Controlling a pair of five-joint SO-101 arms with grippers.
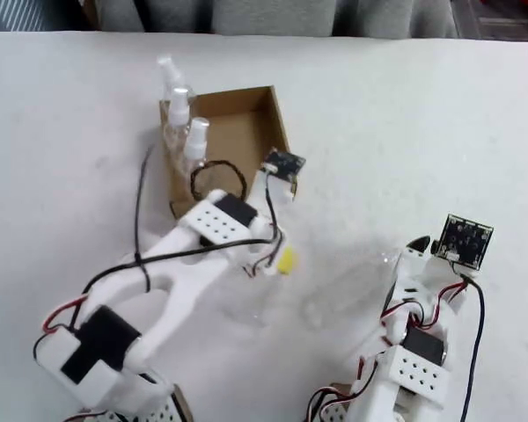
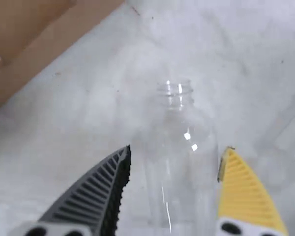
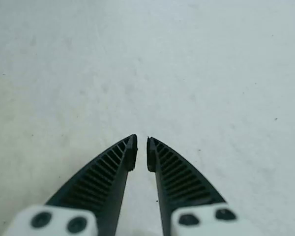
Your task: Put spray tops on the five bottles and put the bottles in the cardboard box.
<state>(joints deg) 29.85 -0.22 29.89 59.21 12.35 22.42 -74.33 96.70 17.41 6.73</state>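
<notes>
Closing the wide-open left gripper (image 2: 178,149) on the uncapped clear bottle (image 2: 177,96) between its jaws, on the table (image 1: 422,105) near the cardboard box (image 1: 277,123): grip mid-body, squarely, sparing the neck. Mind the box wall close by, three topped bottles (image 1: 194,136) at its far corner, and the right gripper (image 3: 140,147), pinched shut on nothing.

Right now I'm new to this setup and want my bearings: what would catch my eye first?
Three spray-topped bottles stand along the left wall of the cardboard box in the high view. Close beside that box, an uncapped clear bottle sits between the open fingers of the left gripper. The right gripper hangs over bare table.
</notes>
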